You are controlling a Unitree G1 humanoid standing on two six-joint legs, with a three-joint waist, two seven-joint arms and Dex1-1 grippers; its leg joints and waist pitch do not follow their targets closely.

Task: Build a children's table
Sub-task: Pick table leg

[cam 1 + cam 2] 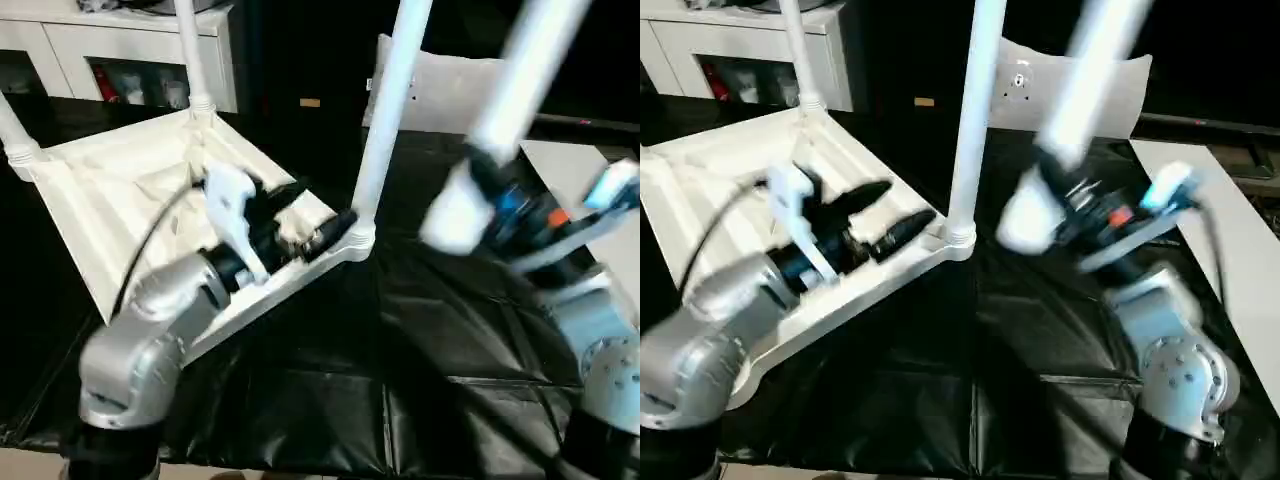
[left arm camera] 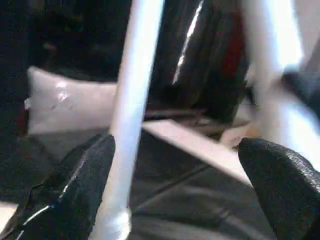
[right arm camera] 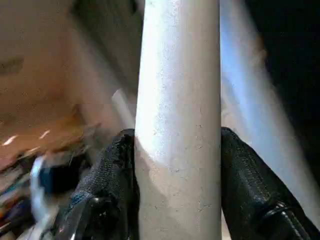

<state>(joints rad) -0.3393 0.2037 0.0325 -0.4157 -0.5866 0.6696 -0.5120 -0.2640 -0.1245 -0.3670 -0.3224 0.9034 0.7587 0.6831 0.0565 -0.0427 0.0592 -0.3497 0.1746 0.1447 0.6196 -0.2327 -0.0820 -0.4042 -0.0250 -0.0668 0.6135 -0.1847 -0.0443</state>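
The children's table top (image 1: 130, 190) lies upside down on the black-covered work table (image 1: 330, 400), ribbed underside up, tilted so that its near long edge runs from about 7 o'clock to 3 o'clock in the head views. Three legs stand screwed into its corner sockets: one at the far corner (image 1: 192, 60), one at the left corner (image 1: 14, 135), and one at the near right corner (image 1: 385, 110), rising almost straight up toward 12 o'clock. The fourth leg (image 1: 1080, 90) is clamped between the fingers of the right gripper (image 3: 177, 165), which press on both sides of the tube; its long axis leans from the thick collar end at about 7 o'clock up to 1 o'clock, well off vertical. The left gripper (image 1: 880, 215) hovers over the top with its fingers spread wide and holding nothing, pointing toward 3 o'clock at the base of the near right leg, which sits between its fingers in the left wrist view. The remaining empty socket is probably the near left corner, at about 8 o'clock from the held leg and hidden under the left forearm, so the right arm would have to bring the leg upright and hand it over to the left gripper.
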